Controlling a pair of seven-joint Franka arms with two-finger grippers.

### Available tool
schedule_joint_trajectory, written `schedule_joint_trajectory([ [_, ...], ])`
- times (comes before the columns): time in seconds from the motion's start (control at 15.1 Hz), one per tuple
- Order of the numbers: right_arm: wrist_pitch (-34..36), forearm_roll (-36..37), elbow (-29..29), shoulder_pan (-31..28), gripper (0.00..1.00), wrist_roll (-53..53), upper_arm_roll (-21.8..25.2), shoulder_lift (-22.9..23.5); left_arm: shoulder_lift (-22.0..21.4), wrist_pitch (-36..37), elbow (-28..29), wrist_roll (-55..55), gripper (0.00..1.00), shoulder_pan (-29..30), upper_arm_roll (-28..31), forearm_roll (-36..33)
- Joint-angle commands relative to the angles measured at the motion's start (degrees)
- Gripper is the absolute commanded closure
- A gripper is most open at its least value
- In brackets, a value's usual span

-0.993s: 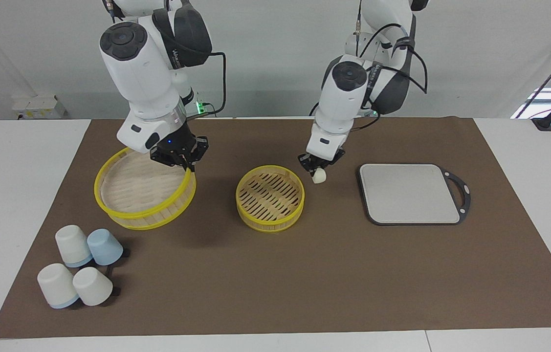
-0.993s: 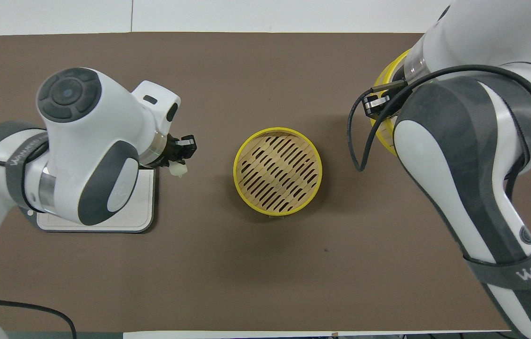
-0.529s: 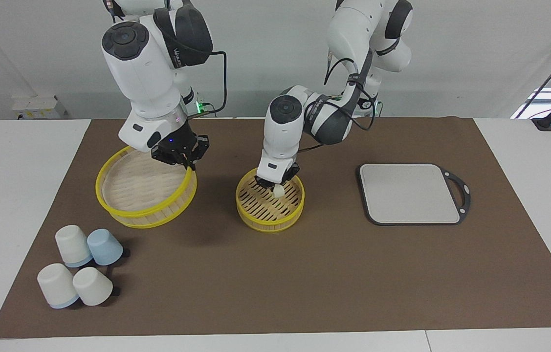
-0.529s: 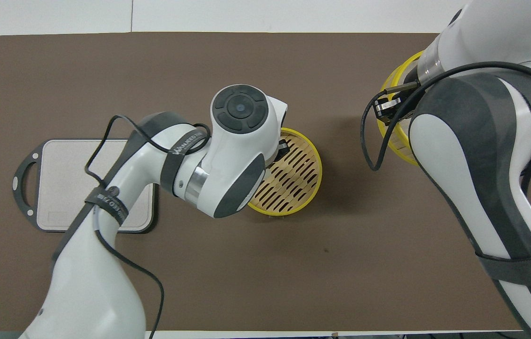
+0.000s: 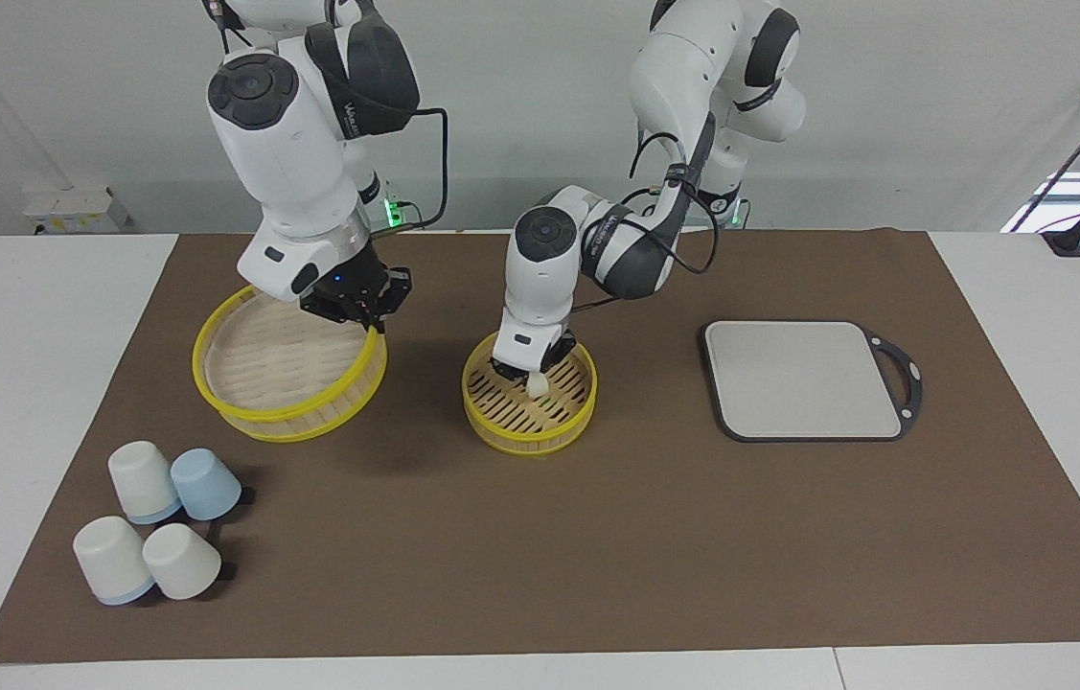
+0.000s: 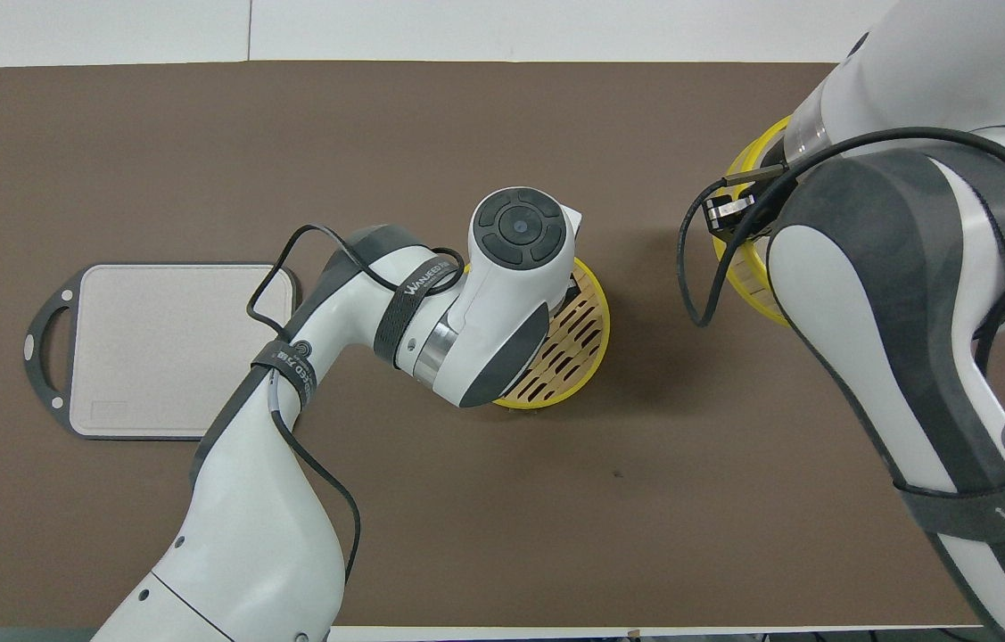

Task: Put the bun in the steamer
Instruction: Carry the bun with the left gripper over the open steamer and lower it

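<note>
The steamer (image 5: 570,422) is a low yellow-rimmed basket with a slotted floor at the middle of the brown mat. My left gripper (image 5: 532,374) reaches down inside it, shut on the small cream bun (image 5: 537,385), which hangs at or just above the slotted floor. In the overhead view the left wrist covers the bun and much of the steamer (image 6: 582,334). My right gripper (image 5: 365,324) is shut on the rim of the wide yellow-rimmed top tier (image 5: 281,369) and holds it tilted above the mat toward the right arm's end; only the tier's yellow edge (image 6: 738,285) shows from overhead.
A flat grey square board (image 5: 803,379) with a dark handle lies toward the left arm's end of the mat. Several overturned white and pale blue cups (image 5: 156,522) lie at the mat's corner farthest from the robots, at the right arm's end.
My left arm swung from beside the grey board to the steamer and lowered the bun into it. The right gripper drifted slightly with the top tier.
</note>
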State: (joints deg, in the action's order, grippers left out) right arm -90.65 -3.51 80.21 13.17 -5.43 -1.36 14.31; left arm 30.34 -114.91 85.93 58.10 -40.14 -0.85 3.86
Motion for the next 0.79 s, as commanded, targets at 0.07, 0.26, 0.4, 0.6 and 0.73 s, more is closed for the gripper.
schedule_joint_trajectory([
  [0.07,-2.95,0.17,4.42,-0.43,1.0,-0.81,-0.31,-2.97,-0.37,-2.33,2.66,0.17,0.7,-0.29,0.24,-0.87],
  [0.26,-3.4,0.17,5.04,-0.43,1.0,-0.9,-0.31,-3.41,-0.63,-3.91,3.97,0.17,0.69,-0.46,0.24,-0.87],
  [0.4,-4.35,0.17,6.18,-0.43,1.0,-0.9,-0.31,-3.76,-1.42,-6.01,6.43,0.26,0.69,-0.9,0.24,-0.87],
  [0.6,-4.98,0.17,7.24,-0.43,1.0,-0.98,-0.31,-4.12,-1.77,-6.55,7.41,0.35,0.68,-0.99,0.24,-0.87],
  [0.73,-4.98,0.17,7.16,-0.43,1.0,-0.9,-0.31,-4.2,-1.86,-6.81,7.67,0.52,0.68,-0.99,0.24,-0.87],
])
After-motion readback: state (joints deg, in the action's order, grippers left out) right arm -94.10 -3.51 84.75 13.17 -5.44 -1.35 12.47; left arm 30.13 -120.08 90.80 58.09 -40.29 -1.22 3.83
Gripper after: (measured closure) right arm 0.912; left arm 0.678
